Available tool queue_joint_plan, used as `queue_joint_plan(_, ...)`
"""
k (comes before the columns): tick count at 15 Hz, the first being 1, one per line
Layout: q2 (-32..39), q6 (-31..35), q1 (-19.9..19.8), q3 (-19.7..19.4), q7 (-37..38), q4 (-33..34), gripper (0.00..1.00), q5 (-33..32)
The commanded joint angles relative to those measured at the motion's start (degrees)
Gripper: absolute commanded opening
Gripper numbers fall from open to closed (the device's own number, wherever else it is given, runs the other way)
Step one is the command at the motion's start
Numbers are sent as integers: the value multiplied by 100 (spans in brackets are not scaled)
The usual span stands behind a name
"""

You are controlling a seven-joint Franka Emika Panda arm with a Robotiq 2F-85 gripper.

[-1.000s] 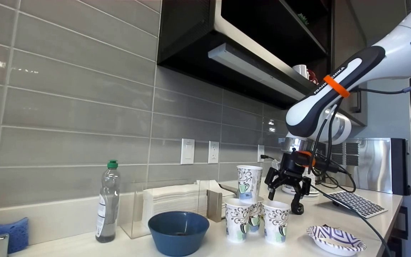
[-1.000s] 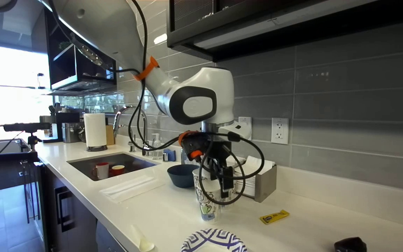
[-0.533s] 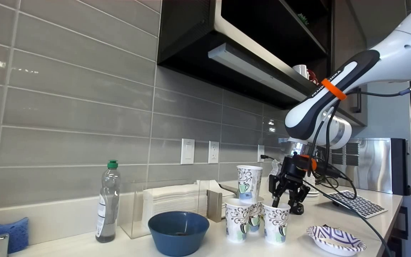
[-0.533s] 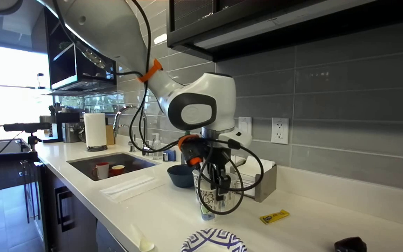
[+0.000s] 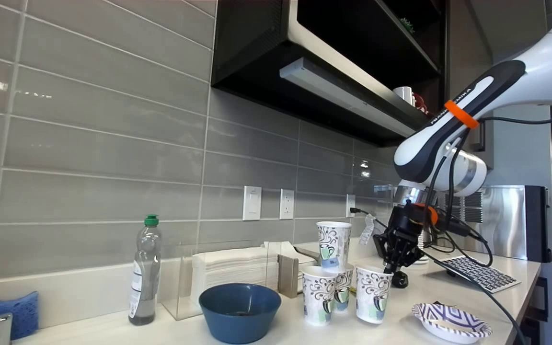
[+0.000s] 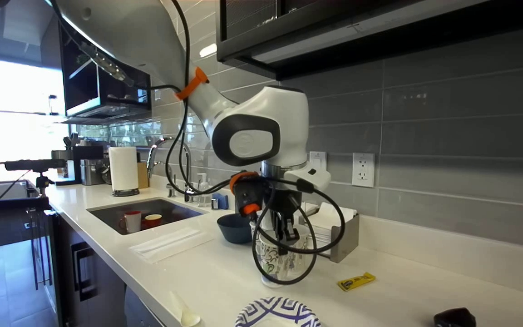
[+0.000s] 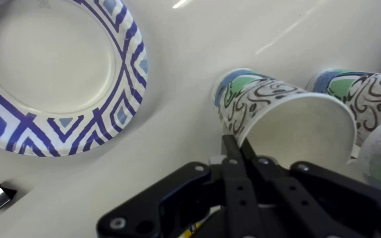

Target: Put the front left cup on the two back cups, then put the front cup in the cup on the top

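The front cup (image 5: 372, 296), white with dark scrolls, is pinched at its rim by my gripper (image 7: 238, 142). One finger is inside the cup and one outside. In an exterior view the cup leans slightly; whether its base touches the counter I cannot tell. Left of it, the two back cups stand upright, a nearer cup (image 5: 318, 296) and one partly hidden cup (image 5: 342, 290). A fourth cup (image 5: 334, 247) rests upright on top of them. In the wrist view, the held cup's wall (image 7: 260, 96) and open mouth fill the area beyond the fingertips.
A blue bowl (image 5: 240, 316) and a soap bottle (image 5: 144, 282) stand left of the cups, napkins (image 5: 235, 266) behind. A patterned paper plate (image 5: 441, 320) lies to the right. A yellow packet (image 6: 356, 281) lies on the counter. A cable loop (image 6: 309, 268) hangs by the gripper.
My gripper came down to the front cup and went from open to shut on its rim. The cup has since tilted and shifted slightly. The stacked cups look almost unchanged.
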Motion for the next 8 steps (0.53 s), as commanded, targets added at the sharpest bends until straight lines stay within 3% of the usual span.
queue_joint_plan(1, -673, -210, -118, -109, 74, -345, 1, -195)
queue_joint_plan(8, -1727, -1257, -419, -86, 523, -315, 1, -1117)
